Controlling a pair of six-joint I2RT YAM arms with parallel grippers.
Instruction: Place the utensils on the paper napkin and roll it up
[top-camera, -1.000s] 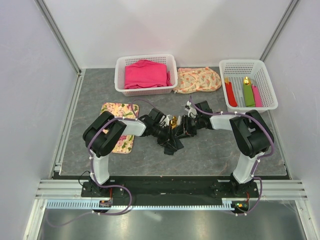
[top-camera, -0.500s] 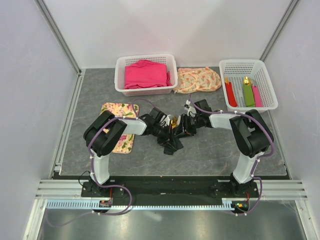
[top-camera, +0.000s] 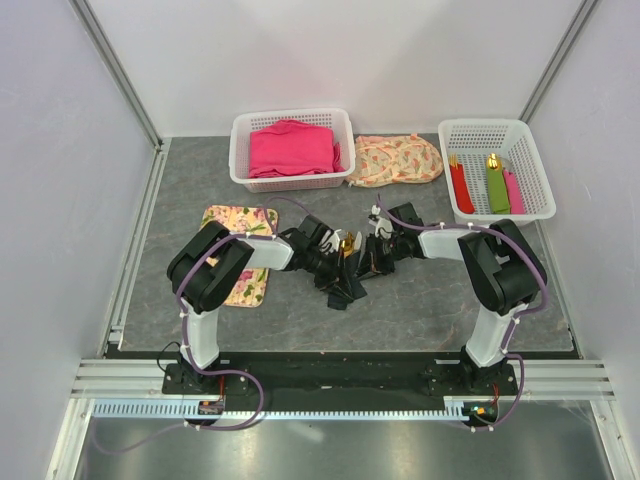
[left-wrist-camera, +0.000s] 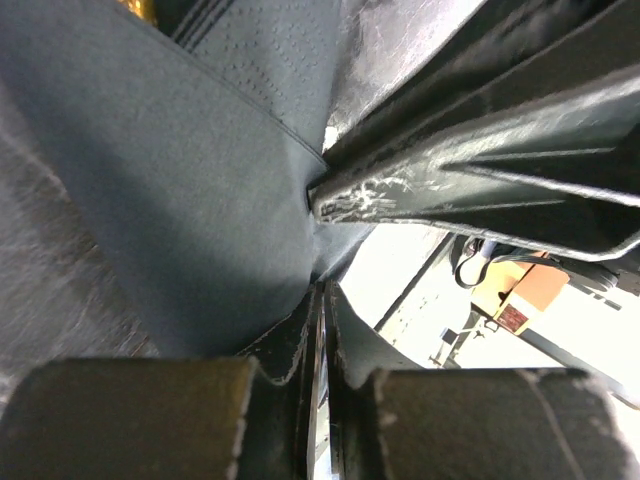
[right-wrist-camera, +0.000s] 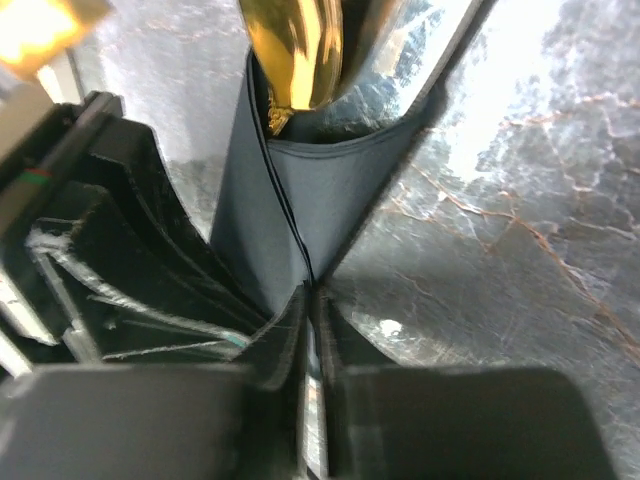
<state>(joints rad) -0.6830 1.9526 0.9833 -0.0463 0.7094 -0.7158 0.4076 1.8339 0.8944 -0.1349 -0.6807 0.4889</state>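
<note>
Grey tabletop (top-camera: 440, 300): left gripper (top-camera: 337, 265), right gripper (top-camera: 368, 262) each clamp the paper napkin (top-camera: 342, 291) from opposite sides (utensils (top-camera: 348, 243) poke out its far end); long axis runs near-far between them.

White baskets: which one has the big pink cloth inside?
The white plastic basket at the back left, holding the folded pink cloth. The other basket, on the right, holds slim red, green and pink rolls.

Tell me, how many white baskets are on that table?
2. The left basket, at the back, holds a pink folded cloth; the right basket, back corner, holds three napkin rolls. None seems hidden.
</note>
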